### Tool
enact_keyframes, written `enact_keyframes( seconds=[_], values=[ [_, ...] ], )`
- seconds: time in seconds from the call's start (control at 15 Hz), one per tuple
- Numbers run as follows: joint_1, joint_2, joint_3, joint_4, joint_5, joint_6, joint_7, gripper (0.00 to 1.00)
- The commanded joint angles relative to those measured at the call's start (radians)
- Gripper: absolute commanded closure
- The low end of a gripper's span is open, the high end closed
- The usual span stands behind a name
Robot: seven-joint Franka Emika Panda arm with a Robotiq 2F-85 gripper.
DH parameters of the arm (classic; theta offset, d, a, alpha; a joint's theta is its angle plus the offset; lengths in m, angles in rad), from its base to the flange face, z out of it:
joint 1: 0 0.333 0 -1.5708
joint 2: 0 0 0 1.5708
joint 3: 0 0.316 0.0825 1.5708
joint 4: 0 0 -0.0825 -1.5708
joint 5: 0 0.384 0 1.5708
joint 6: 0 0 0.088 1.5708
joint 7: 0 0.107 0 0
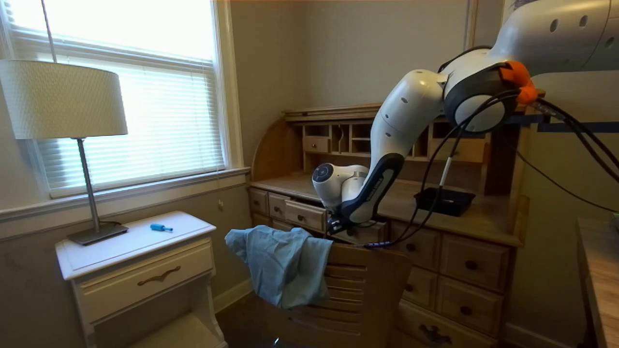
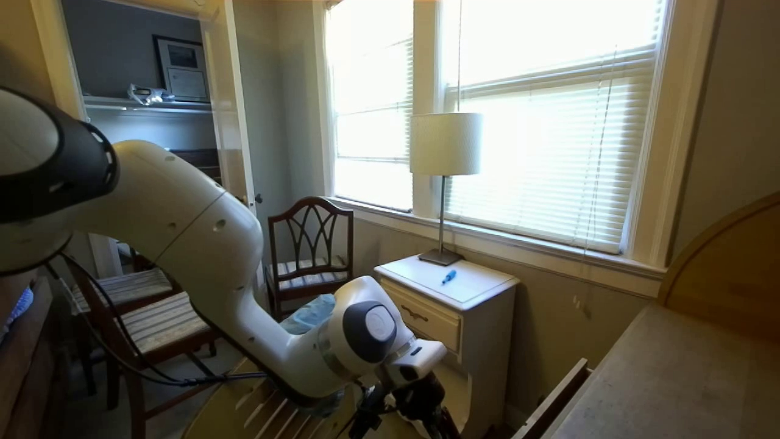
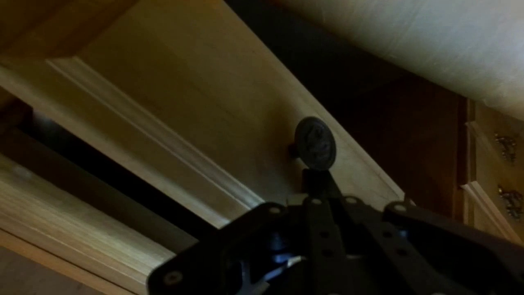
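Home indicated; which room can't be pinned down. White nightstand point(image 1: 145, 244) and shaded lamp point(image 1: 67, 100) seen in both exterior views, backed by window blinds point(image 1: 164, 113). Right of center in an exterior view, a wooden roll-top desk point(image 1: 449, 228) is shown. Striped-seat chairs point(image 2: 158, 329) are seen lower left in an exterior view; upper left there, a framed picture point(image 2: 184, 68) is set on a shelf point(image 2: 146, 108), beside an open door point(image 2: 228, 103).

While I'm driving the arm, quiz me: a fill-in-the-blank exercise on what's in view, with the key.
1. The gripper is nearest to a round knob on a partly open ____.
2. The cloth draped over the wooden chair is light ____.
3. On the white nightstand stands a tall ____.

Missing words: drawer; blue; lamp.
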Motion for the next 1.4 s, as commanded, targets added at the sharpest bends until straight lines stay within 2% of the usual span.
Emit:
enact_keyframes(
  seconds=[0.0, 0.2, 0.47, 1.0, 1.2, 1.33],
  values=[
    [0.005, 0.0, -0.036, -0.1, -0.066, -0.037, 0.147, 1.0],
    [0.021, 0.005, -0.068, -0.133, -0.051, -0.005, 0.211, 1.0],
    [0.015, 0.011, -0.077, -0.116, -0.085, -0.013, 0.306, 1.0],
    [0.083, 0.013, -0.14, -0.231, -0.06, 0.025, 0.474, 1.0],
    [0.105, 0.009, -0.132, -0.262, -0.044, -0.008, 0.495, 1.0],
    [0.097, -0.025, -0.086, -0.265, -0.022, -0.074, 0.438, 1.0]
  ],
)
